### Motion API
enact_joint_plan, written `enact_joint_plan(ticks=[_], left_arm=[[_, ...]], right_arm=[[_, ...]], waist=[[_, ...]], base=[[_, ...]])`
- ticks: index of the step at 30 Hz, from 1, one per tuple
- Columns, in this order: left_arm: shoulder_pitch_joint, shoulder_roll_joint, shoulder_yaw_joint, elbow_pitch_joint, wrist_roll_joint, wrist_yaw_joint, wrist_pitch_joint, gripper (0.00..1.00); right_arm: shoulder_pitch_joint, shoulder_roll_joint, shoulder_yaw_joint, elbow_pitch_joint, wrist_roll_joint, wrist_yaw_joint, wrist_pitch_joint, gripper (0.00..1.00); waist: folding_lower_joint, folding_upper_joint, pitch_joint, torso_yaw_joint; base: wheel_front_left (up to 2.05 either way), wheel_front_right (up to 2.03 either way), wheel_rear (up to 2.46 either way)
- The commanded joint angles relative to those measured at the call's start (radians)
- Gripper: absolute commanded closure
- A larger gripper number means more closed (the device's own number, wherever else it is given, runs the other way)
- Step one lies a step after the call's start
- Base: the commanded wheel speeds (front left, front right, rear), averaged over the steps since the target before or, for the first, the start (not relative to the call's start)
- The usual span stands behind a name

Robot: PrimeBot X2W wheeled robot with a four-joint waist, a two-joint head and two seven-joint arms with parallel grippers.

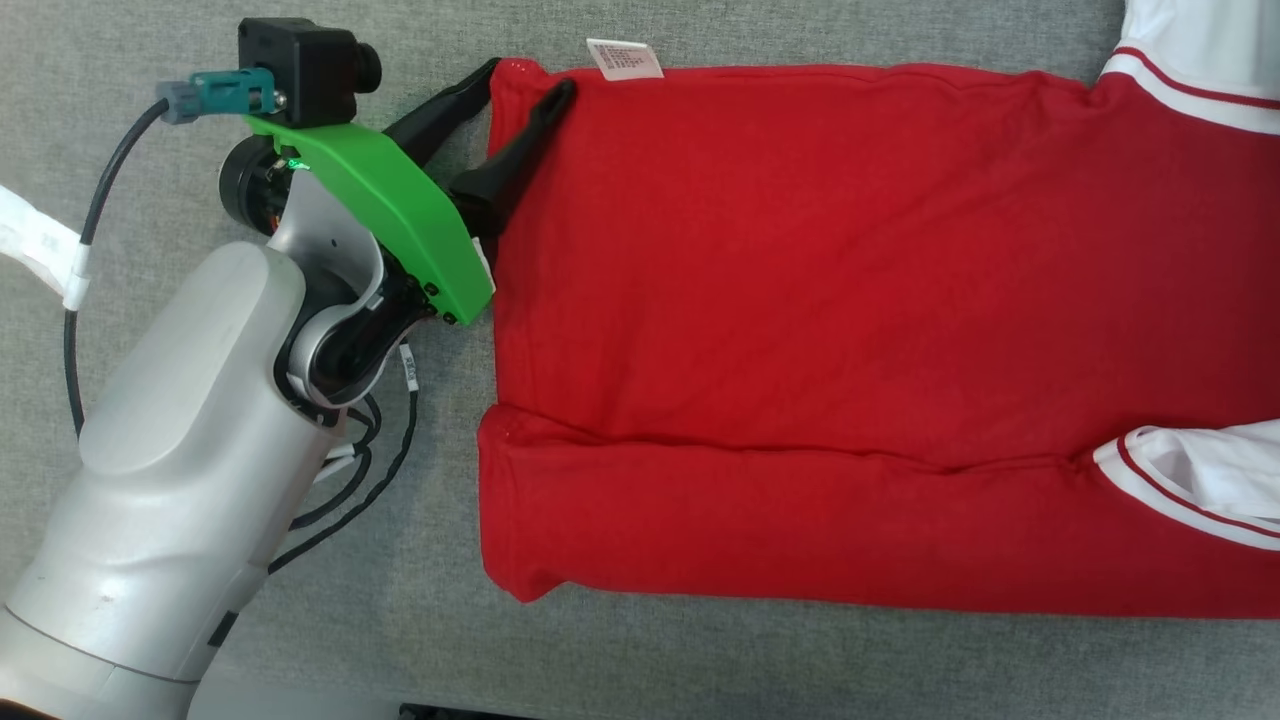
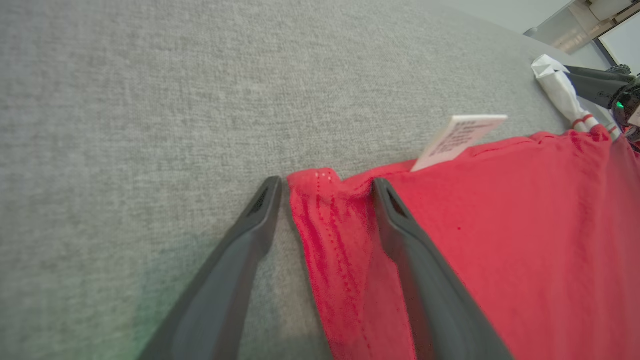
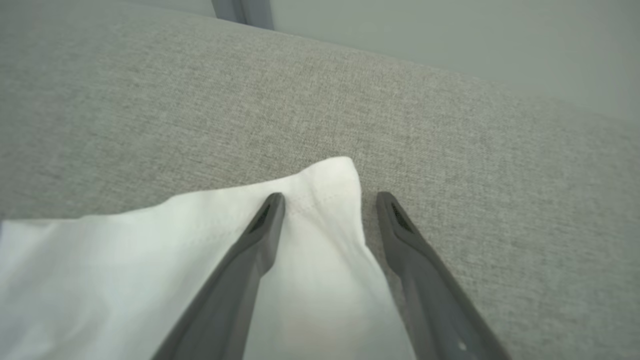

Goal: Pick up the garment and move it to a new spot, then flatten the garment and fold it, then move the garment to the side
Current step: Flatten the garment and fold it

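Observation:
The garment (image 1: 850,330) is a red shirt with white, red-striped sleeves (image 1: 1205,475), spread on the grey cloth surface (image 1: 700,660), its near edge folded over in a long band. My left gripper (image 1: 528,78) is open and straddles the hem's far left corner beside the white label (image 1: 625,58). In the left wrist view one finger lies on grey cloth, the other on the red fabric (image 2: 500,240), with the left gripper (image 2: 326,183) around the hem corner. My right gripper (image 3: 330,196) is open, straddling a corner of a white sleeve (image 3: 125,270).
Black cables (image 1: 360,490) hang by my left forearm, and a white wrapped strip (image 1: 30,245) lies at the far left. The surface's near edge (image 1: 300,700) runs along the bottom. The right arm's dark fingers (image 2: 595,85) show far off in the left wrist view.

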Motion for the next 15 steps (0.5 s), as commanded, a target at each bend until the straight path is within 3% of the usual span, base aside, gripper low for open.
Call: enact_joint_plan(ticks=[1,10,15], left_arm=[[0.047,-0.009,-0.054,0.032,-0.01,-0.003,0.054,1.0],[0.046,0.038,0.002,0.016,-0.019,0.001,-0.044,1.0],[0.13,0.068,0.012,-0.045,-0.021,0.019,-0.092,1.0]], right_arm=[[0.022,0.02,0.029,0.034,0.015,0.003,-0.006,1.0],[0.009,0.019,0.022,0.046,0.064,0.002,-0.182,1.0],[0.136,-0.011,0.024,-0.025,0.142,0.002,-0.285,1.0]], waist=[[0.0,-0.0001,-0.007,-0.001],[0.0,-0.0001,-0.092,-0.028],[0.0,-0.0001,-0.213,-0.067]], base=[[0.0,0.0,0.0],[0.0,0.0,0.0],[0.0,0.0,0.0]])
